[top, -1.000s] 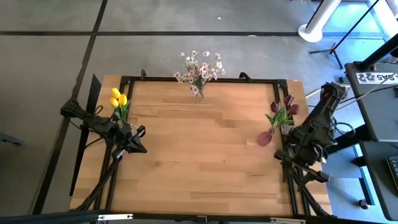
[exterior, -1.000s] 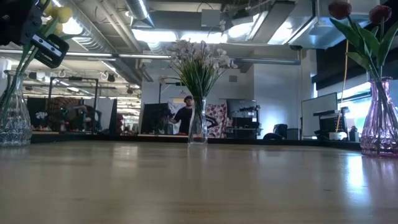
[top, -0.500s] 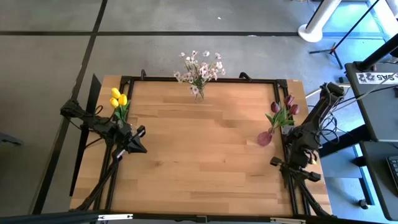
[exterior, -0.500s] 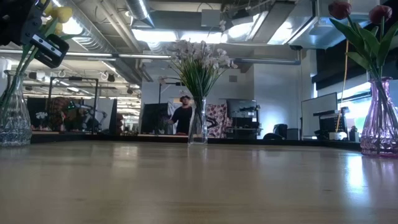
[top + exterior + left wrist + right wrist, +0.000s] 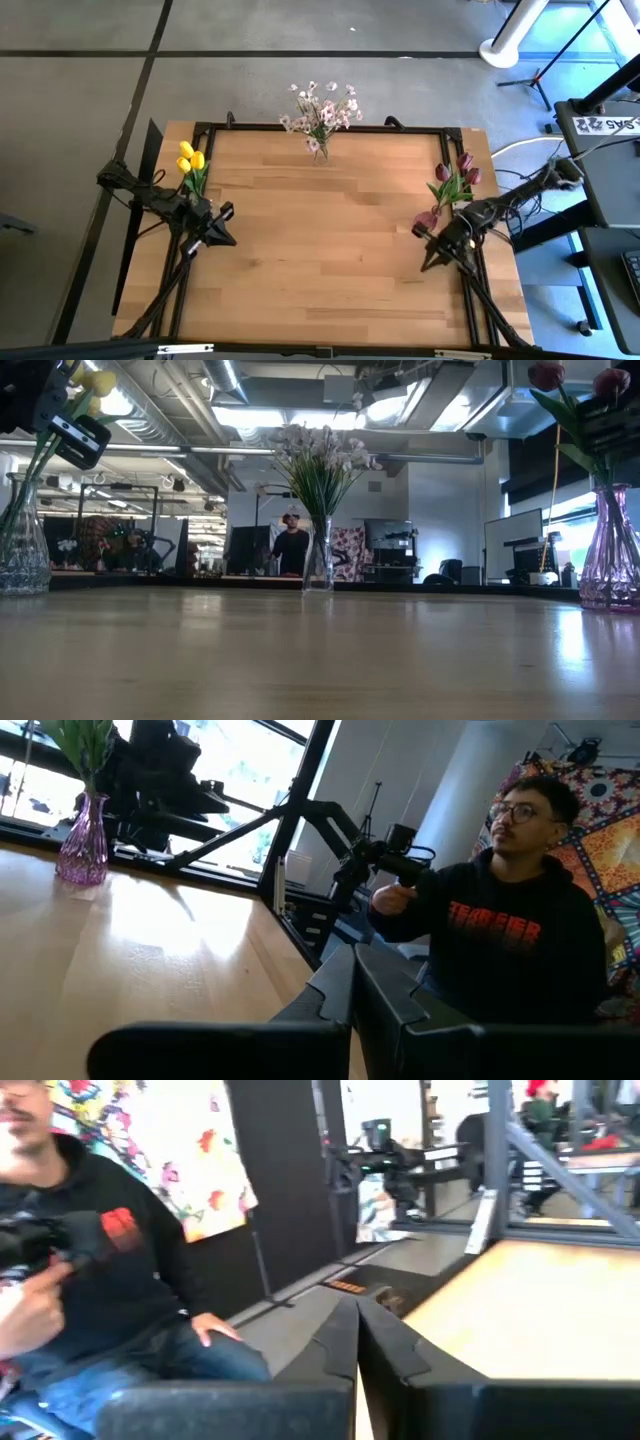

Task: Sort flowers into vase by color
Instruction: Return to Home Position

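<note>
Now my closed, empty right gripper (image 5: 432, 258) has swung in over the desk's (image 5: 330, 250) right edge beside the maroon tulips (image 5: 462, 172), my closed left gripper (image 5: 222, 226) at the left edge, so sorting looks finished.

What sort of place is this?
Probably a robotics lab in an open-plan workspace: exposed ceiling ducts, a framed wooden table with the left gripper and right gripper parked at its sides, a person holding a jointed device.

Yellow tulips (image 5: 189, 156) stand upright near the left gripper (image 5: 225, 239), maroon tulips (image 5: 457, 173) upright near the right gripper (image 5: 429, 263), pink-white sprays (image 5: 320, 108) well apart from both
</note>
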Controlling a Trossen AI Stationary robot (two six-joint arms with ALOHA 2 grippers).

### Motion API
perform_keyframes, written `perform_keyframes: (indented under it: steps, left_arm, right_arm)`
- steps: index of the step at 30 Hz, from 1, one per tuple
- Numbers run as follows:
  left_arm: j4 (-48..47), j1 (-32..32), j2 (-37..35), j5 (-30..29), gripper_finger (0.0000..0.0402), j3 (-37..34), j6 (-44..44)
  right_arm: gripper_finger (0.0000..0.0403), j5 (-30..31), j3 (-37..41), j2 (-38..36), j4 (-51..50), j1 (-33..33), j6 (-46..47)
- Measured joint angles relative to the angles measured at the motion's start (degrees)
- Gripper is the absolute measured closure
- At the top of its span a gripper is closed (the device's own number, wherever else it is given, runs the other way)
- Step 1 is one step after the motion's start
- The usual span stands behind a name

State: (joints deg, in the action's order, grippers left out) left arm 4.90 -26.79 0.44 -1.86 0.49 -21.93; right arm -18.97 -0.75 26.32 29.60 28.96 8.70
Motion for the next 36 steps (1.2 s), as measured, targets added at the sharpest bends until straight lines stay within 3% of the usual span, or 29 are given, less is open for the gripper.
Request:
perform_keyframes:
  steps: [4,9,17,23,32,36]
  left_arm:
    - [-0.1,0.0,0.0,0.0,0.0398,0.0,0.0]
    - [-0.1,0.0,0.0,0.0,0.0398,0.0,0.0]
    - [-0.1,0.0,0.0,0.0,0.0398,0.0,0.0]
    - [-0.1,0.0,0.0,0.0,0.0398,0.0,0.0]
    - [-0.1,0.0,0.0,0.0,0.0398,0.0,0.0]
    - [-0.1,0.0,0.0,0.0,0.0398,0.0,0.0]
  right_arm:
    - [0.0387,-5.7,0.0,-0.6,0.4,-8.1,-0.5]
    - [0.0393,-6.4,0.1,-0.6,0.2,-9.2,-2.0]
    - [0.0391,3.7,0.2,-0.6,-0.4,-9.1,-8.3]
    - [0.0399,5.5,0.2,-2.7,-2.3,-11.0,-7.2]
    - [0.0401,8.3,0.2,-16.0,-16.6,-11.0,-7.1]
    - [0.0401,16.1,0.3,-23.8,-22.2,-11.0,-7.1]
